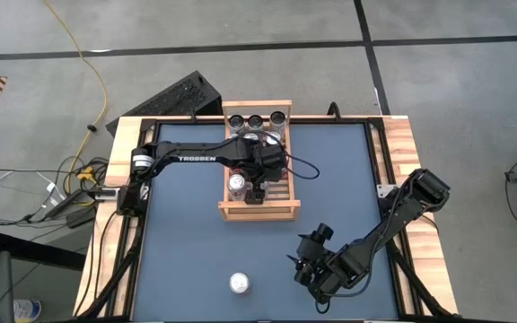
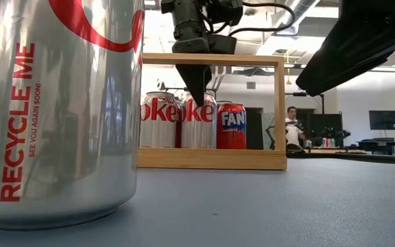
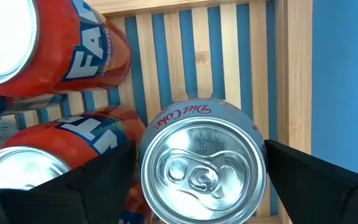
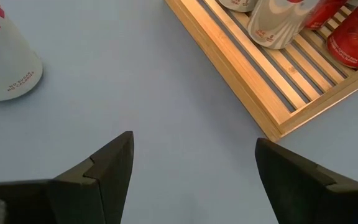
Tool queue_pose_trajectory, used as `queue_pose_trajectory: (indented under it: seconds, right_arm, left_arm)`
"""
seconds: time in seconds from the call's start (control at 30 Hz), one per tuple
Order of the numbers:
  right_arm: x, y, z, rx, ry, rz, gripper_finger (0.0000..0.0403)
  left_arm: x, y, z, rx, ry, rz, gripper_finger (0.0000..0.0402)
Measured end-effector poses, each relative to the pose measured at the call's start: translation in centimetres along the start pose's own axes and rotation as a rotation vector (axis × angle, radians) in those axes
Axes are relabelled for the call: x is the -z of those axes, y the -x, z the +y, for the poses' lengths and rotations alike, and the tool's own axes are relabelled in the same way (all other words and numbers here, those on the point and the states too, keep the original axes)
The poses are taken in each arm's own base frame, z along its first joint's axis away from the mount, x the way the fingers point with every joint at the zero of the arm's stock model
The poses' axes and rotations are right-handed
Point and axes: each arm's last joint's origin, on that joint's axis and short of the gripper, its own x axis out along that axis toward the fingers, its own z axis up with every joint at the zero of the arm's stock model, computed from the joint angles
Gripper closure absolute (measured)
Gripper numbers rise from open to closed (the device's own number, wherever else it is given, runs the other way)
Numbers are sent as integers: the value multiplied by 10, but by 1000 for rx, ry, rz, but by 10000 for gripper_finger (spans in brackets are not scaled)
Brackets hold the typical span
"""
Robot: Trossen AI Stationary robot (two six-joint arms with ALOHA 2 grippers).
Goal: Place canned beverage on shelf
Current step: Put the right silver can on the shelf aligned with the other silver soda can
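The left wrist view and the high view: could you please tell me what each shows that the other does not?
Only the left wrist view shows the Diet Coke can lettering and the left claw open around it.

Only the high view shows the right claw apart from the shelf and a lone can on the table.

Both show the shelf slats and the cans on it.

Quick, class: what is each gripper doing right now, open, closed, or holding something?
Left gripper: jaws open either side of the Diet Coke can on the shelf; a grip cannot be told.
Right gripper: jaws open, holding nothing, above the table.
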Motion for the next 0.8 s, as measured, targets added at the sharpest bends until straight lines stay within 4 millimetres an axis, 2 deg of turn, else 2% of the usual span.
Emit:
queue_pose_trajectory:
  seconds: [0.8]
  right_arm:
    - [0, 0, 0, 0, 0, 0, 97]
  left_arm:
    - [-7, 6, -1, -65, 58, -74, 67]
